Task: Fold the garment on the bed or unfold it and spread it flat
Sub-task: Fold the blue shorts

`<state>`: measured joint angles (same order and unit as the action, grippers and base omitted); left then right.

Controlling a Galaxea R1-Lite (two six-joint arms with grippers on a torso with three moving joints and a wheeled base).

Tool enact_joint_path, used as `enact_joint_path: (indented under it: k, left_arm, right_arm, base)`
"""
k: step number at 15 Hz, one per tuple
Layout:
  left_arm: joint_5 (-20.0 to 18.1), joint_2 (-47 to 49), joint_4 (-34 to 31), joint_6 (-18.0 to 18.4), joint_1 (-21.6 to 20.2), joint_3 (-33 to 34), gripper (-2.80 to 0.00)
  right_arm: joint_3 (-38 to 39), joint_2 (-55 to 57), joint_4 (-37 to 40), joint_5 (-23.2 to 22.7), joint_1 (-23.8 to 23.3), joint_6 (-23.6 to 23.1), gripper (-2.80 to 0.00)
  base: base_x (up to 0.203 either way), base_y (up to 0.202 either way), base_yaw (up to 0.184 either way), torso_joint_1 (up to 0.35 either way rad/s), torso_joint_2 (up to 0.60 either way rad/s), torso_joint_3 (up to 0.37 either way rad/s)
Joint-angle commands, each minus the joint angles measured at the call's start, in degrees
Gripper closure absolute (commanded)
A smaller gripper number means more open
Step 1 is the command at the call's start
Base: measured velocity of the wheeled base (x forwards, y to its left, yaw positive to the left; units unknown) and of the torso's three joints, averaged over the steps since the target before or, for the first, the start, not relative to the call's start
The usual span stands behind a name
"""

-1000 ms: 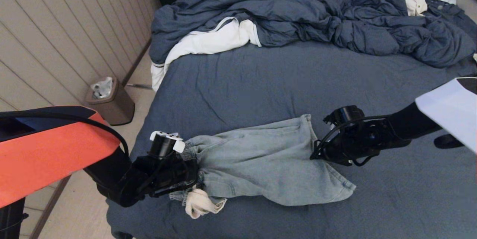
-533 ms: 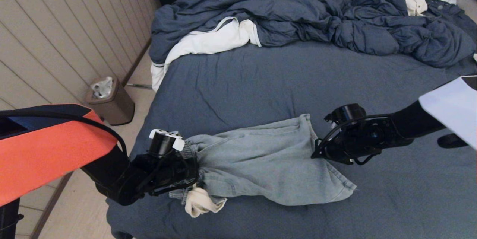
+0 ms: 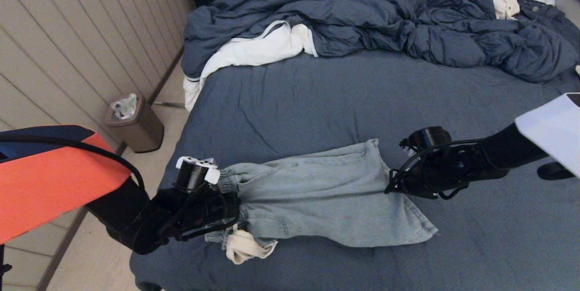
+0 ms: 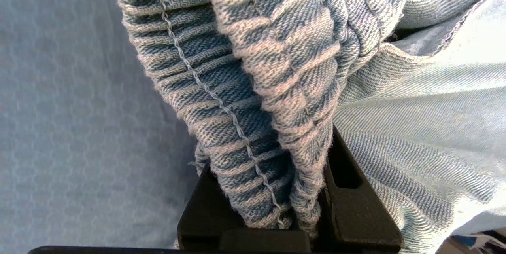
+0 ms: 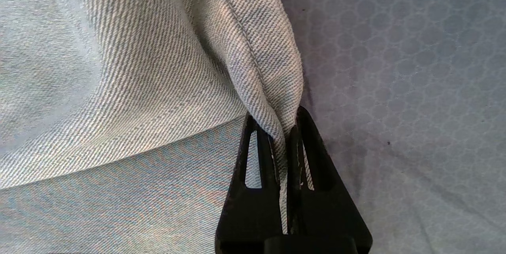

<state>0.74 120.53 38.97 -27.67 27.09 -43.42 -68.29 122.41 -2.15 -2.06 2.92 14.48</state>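
2 end effectors hold the shorts [image 3: 326, 200], which lie stretched across the near part of the bed [image 3: 317, 100]. The left end effector [image 3: 235, 209] is clamped on the gathered waistband [image 4: 253, 99]; the right end effector [image 3: 390, 187] is pinched tight on a thin hem fold [image 5: 276, 99] at the leg end. The rumpled duvet [image 3: 385, 19] lies well apart, at the far side.

One pair of denim shorts [image 3: 326, 200] lies on one bed [image 3: 317, 100]. At twelve o'clock sits one duvet [image 3: 385, 23]. One bin [image 3: 136, 123] stands at nine o'clock.
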Motion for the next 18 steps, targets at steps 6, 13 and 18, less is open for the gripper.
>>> enact_joint_path:
  k: [6,13,18]
  left_arm:
    - [0.28,0.23,0.38,-0.10,-0.20,1.83,0.00]
    - [0.31,0.03,2.11,-0.14,-0.46,1.93,0.00]
    - [0.38,-0.82,2.50,-0.42,0.41,0.89,-2.80]
  right_arm:
    - [-0.42,0.50,-0.05,0.21,-1.43,-0.24,0.00]
    - [-0.61,0.64,-0.05,0.30,-1.96,-0.50,0.00]
    - [-0.09,0.55,-0.14,0.30,-1.43,-0.42,0.00]
  base:
    - [0.000,0.000,0.000,0.000,0.00,0.000]
    - [0.000,0.000,0.000,0.000,0.00,0.000]
    - [0.000,0.000,0.000,0.000,0.00,0.000]
